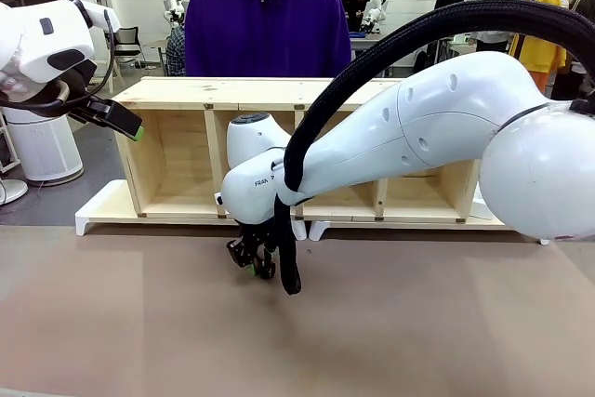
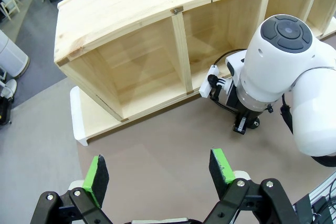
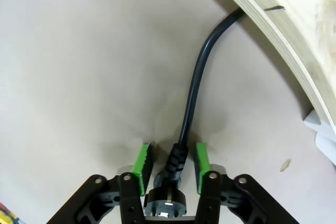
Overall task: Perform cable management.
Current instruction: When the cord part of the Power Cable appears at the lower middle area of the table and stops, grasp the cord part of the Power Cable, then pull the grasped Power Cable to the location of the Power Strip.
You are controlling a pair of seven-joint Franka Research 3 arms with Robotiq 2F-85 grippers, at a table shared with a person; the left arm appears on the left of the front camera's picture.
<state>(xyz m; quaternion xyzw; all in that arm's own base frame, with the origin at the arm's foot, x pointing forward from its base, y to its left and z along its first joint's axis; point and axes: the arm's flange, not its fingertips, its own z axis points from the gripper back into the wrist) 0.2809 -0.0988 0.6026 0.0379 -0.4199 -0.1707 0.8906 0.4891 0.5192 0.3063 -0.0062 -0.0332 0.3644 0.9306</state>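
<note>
The black cable (image 3: 191,93) lies on the brown table, coming out from under the wooden shelf unit (image 3: 283,14) and ending in a black plug (image 3: 176,163). My right gripper (image 3: 172,162) is low over the table and straddles that plug, open, with a small gap at each green pad. In the front view the right gripper (image 1: 253,258) hangs just in front of the shelf unit (image 1: 186,90). My left gripper (image 2: 157,170) is open and empty, held high at the left (image 1: 121,118). A thin black cable loop (image 2: 220,62) runs at the right arm's white wrist-camera mount (image 2: 206,81).
A person in a purple hoodie (image 1: 265,16) stands behind the shelf unit. The right arm's thick ribbed hose (image 1: 372,44) arches over the middle. The shelf unit rests on a white base (image 2: 79,124). Bare brown tabletop (image 1: 139,323) stretches in front.
</note>
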